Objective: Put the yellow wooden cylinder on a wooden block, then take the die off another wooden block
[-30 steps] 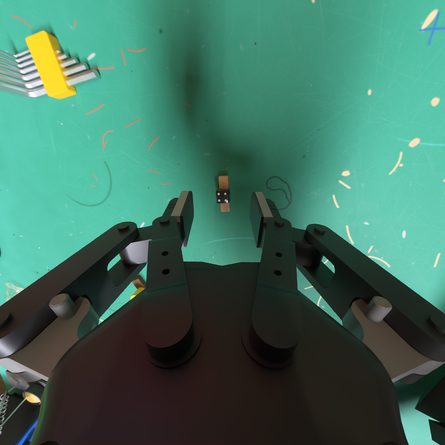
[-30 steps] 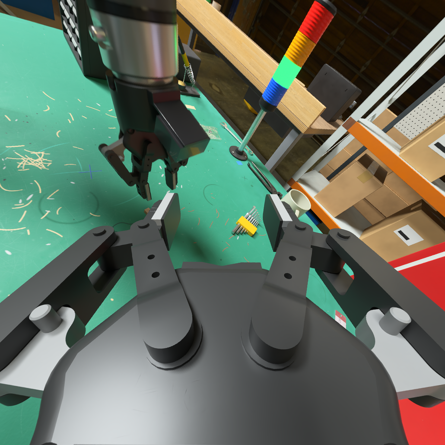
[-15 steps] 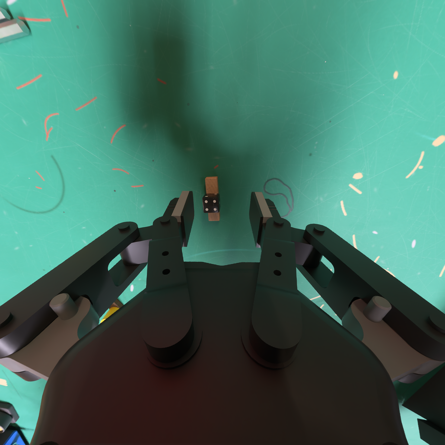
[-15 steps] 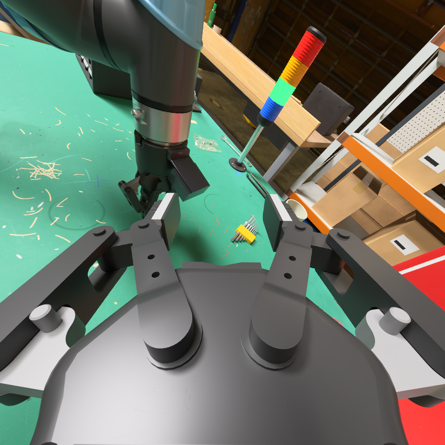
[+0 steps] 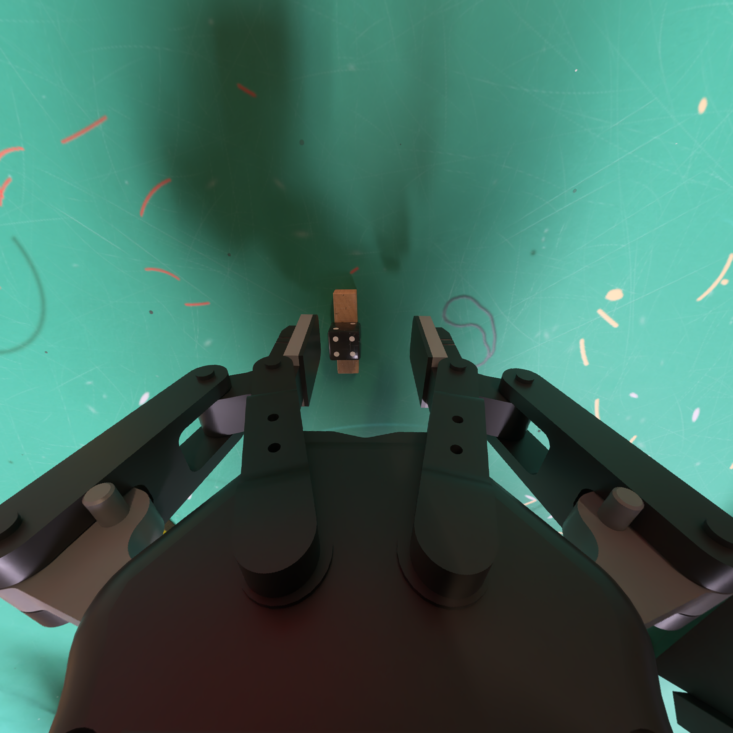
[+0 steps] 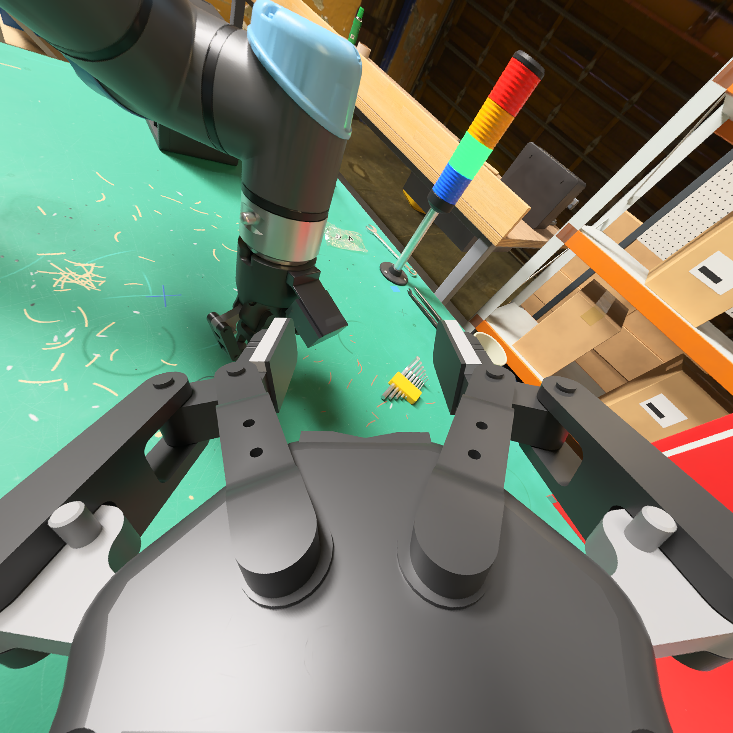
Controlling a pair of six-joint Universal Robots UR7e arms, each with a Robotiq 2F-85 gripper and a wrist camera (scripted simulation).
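In the left wrist view a black die [image 5: 344, 346] with white pips sits on a narrow wooden block [image 5: 345, 304] lying on the green mat. My left gripper [image 5: 364, 349] is open and points down at it, with the die between the fingertips, nearer the left finger. My right gripper [image 6: 364, 353] is open and empty, held above the mat. The left arm [image 6: 277, 166] and its gripper [image 6: 238, 333] show in the right wrist view, low over the mat. The yellow cylinder and the other block are hidden, apart from a yellow sliver at the left gripper's base.
A yellow holder of hex keys [image 6: 405, 386] lies on the mat [image 6: 99, 178] ahead of the right gripper. A signal tower [image 6: 472, 158] stands near the mat's far edge, with a wooden bench [image 6: 428, 135] and shelves of cardboard boxes [image 6: 595, 329] beyond.
My left gripper has come down toward the die and block, which now sit between its fingertips; the hex keys left its view. The right gripper has pulled back and up a little.
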